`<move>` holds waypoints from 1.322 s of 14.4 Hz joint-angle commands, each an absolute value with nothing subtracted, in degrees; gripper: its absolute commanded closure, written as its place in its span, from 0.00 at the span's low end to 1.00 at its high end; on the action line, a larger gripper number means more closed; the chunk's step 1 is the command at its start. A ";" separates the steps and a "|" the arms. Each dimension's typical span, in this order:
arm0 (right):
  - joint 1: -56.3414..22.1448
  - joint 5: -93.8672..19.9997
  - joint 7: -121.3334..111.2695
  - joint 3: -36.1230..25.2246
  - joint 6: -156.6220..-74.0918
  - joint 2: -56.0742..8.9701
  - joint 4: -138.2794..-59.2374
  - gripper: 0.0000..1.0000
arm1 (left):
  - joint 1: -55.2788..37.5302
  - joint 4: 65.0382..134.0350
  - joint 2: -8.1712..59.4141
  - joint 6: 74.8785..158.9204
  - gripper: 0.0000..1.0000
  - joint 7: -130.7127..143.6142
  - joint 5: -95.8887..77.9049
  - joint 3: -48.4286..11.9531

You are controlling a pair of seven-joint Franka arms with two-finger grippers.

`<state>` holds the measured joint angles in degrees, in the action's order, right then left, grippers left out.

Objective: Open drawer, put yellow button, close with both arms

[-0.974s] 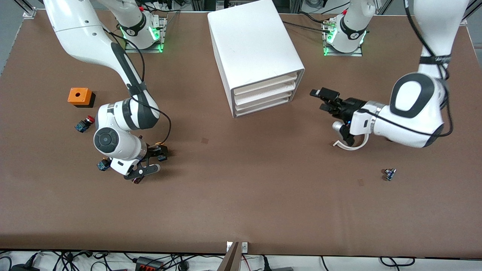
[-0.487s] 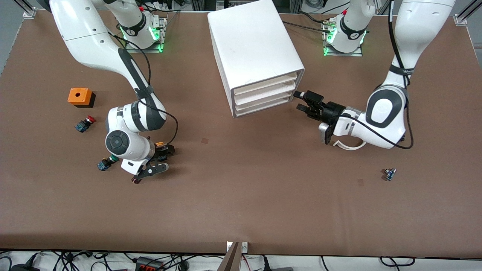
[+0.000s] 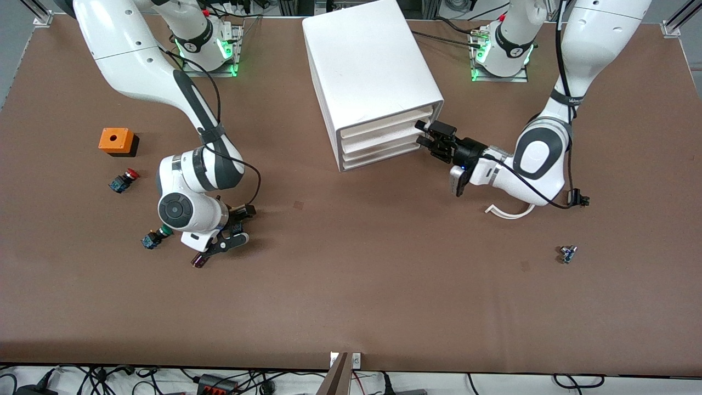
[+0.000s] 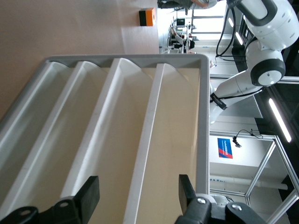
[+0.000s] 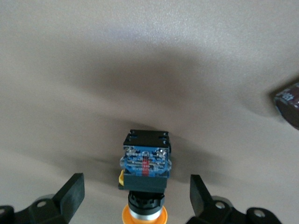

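Tabletop point(image 3: 351, 307): brown, carrying all items listed.

Drawer cabinet point(image 3: 373, 77): white, four drawers, all shut, set between the two arm bases. No drawer is opened yet.

Left arm point(image 3: 570, 66): reached toward the cabinet front. Left gripper point(image 3: 430, 136): held at the drawer fronts near the upper drawers, its fingers point(image 4: 88, 196) spread apart with nothing between them; in the left wrist view the drawer fronts point(image 4: 126, 140) fill much of the frame. Risk, as judged: if the fingers are closed on a front edge off-centre or between two drawers, the hold may slip, or the light cabinet may be dragged across the tabletop instead of a drawer sliding out.

Right arm point(image 3: 142, 66): bent low toward its own end of the tabletop. Right gripper point(image 3: 233, 219): fingers parted, straddling the yellow button point(image 5: 145, 186), nothing clamped yet. The yellow button is seen lying on the tabletop between the fingers, blue base away from the wrist, cap toward it. Risk, as judged: the rounded cap and lying pose may let the part roll or twist out when it is squeezed.

Orange box point(image 3: 116, 141): near the right arm's end.

Red-capped button point(image 3: 124, 180) and green-capped button point(image 3: 153, 238): close by; the green one could be knocked by the wrist.

Small blue part point(image 3: 567, 253): well apart, toward the left arm's end.
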<state>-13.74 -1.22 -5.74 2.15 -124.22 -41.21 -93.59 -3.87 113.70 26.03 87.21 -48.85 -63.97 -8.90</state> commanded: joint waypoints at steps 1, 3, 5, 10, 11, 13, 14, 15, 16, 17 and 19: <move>-13.45 -2.20 -7.56 2.29 -123.22 -41.31 -93.16 0.08 | -3.87 115.84 24.08 87.89 0.30 -50.45 -65.30 -9.84; -13.45 -2.20 -7.47 2.29 -123.31 -41.31 -93.16 0.16 | -3.87 116.54 24.08 87.89 0.32 -50.71 -65.30 -9.84; -13.45 -2.20 -7.47 2.29 -123.66 -41.40 -93.16 0.18 | -3.95 117.33 24.08 87.98 0.36 -52.54 -65.30 -9.93; -13.27 -2.11 -7.47 2.11 -123.84 -41.57 -93.16 0.31 | -4.48 117.77 24.61 88.15 0.63 -55.55 -65.30 -9.84; -13.27 -2.02 -7.56 2.11 -123.84 -41.57 -93.16 0.35 | -4.66 117.77 24.61 88.07 0.72 -55.63 -65.30 -9.84; -13.27 -1.93 -7.56 2.11 -123.92 -41.57 -93.16 0.40 | -5.10 117.34 24.61 88.24 0.89 -55.72 -65.21 -9.84; -13.27 -1.85 -7.56 2.11 -123.93 -41.75 -93.16 0.42 | -5.18 116.99 24.70 88.33 0.96 -55.64 -65.04 -9.84; -13.27 -1.85 -7.56 2.11 -123.93 -41.84 -93.08 0.47 | -5.19 116.63 24.87 88.42 0.98 -55.63 -64.87 -9.76; -13.27 -1.67 -7.56 2.02 -123.93 -41.84 -93.08 0.54 | -5.10 115.33 25.40 88.42 0.99 -55.63 -64.34 -9.58; -13.27 -1.67 -7.56 2.02 -123.93 -41.92 -93.08 0.62 | -4.75 114.36 26.10 88.42 0.99 -55.55 -64.16 -9.32; -13.27 -1.67 -7.65 2.02 -123.49 -41.75 -92.73 0.80 | -4.48 111.64 27.67 88.50 0.99 -55.37 -62.33 -8.70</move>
